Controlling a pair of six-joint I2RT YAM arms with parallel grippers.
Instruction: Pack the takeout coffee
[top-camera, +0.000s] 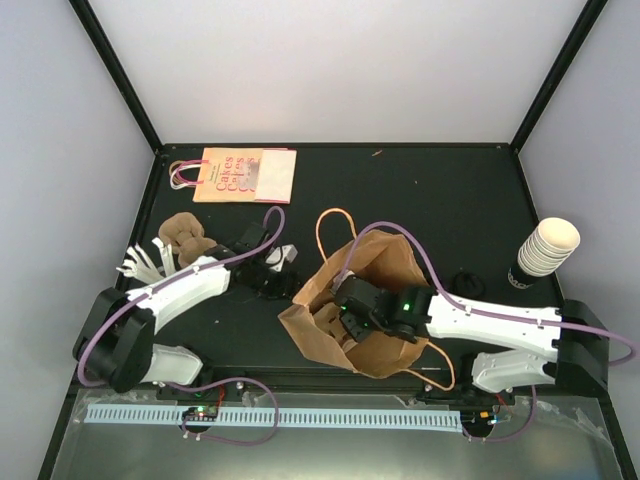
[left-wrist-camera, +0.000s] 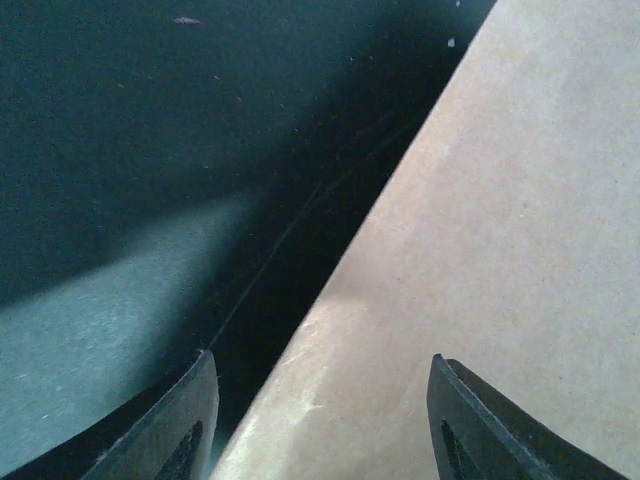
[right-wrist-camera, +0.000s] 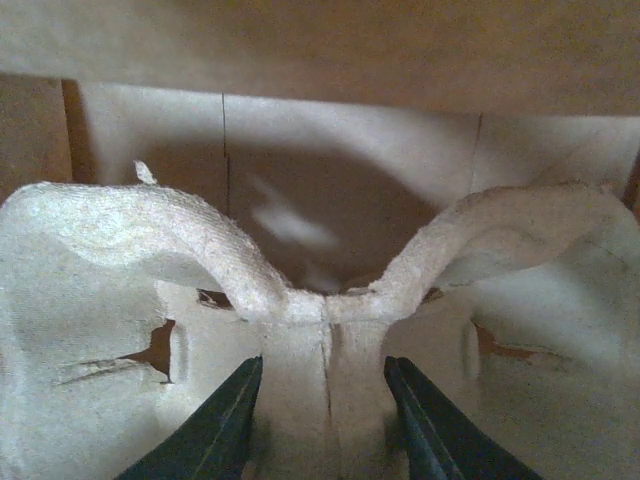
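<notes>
You had bright, even light in the top view, yet the dark counter looked murky; both wrist views were dim, shadowed and soft.

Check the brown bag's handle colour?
Orange cord handle; the top external view shows it best.

The pulp tray crowds the bag.
</notes>
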